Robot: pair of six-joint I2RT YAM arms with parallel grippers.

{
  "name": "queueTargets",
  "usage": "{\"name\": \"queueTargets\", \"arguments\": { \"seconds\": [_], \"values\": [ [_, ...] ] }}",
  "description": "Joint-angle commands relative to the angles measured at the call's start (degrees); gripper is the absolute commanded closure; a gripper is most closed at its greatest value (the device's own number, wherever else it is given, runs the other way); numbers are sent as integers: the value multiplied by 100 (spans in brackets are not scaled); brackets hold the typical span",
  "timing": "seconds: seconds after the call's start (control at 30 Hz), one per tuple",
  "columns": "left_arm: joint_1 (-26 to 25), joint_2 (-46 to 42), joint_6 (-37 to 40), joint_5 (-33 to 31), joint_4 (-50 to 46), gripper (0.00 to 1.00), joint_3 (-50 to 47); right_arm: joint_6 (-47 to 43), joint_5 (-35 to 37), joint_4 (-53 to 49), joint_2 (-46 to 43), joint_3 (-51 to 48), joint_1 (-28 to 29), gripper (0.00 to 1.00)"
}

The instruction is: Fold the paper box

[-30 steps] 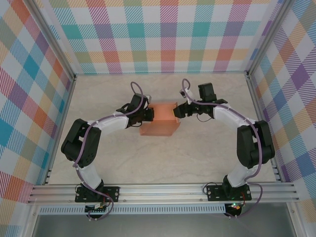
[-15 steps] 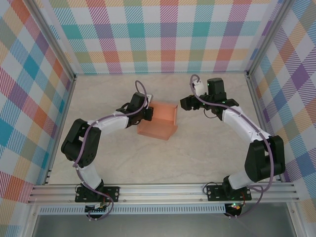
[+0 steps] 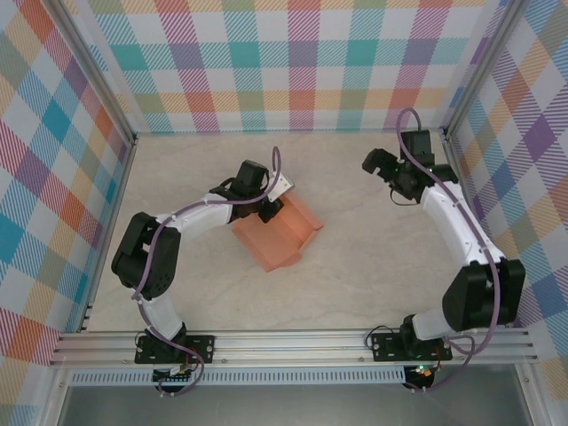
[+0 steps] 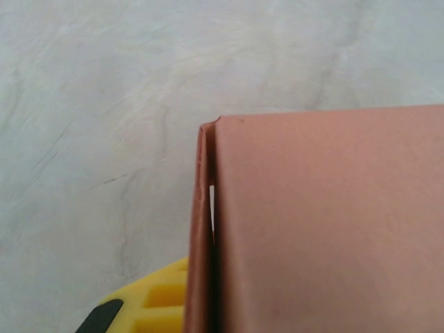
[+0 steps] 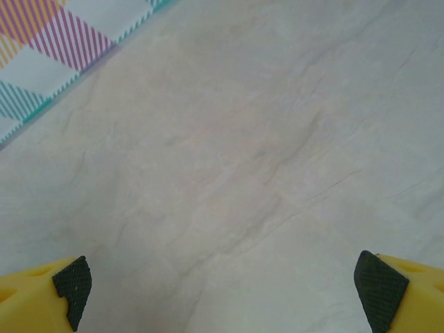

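At mid surface (image 3: 373, 266), the paper box (image 3: 277, 235) sits half-formed, with the left end effector (image 3: 269, 207) pinching its far-left side. Best to keep that pinch firm and low so the thin card doesn't buckle at the crease. Right end effector (image 3: 374, 165) is spread wide, well apart toward the right plaid panel (image 3: 519, 115), with open surface between it and the box's right edge for 1 clean approach.

Salmon-orange paper box (image 3: 277, 235), partly folded, askew
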Motion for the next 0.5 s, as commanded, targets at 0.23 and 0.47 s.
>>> {"name": "queueTargets", "arguments": {
  "seconds": [0.23, 0.47],
  "values": [
    [-111, 851, 3362, 543, -2733, 97, 1536, 963, -2873, -1160, 1269, 548, 36, 0],
    [-349, 1280, 3683, -148, -3085, 83, 1918, 1005, -2804, -1166, 1503, 279, -51, 0]
  ]
}}
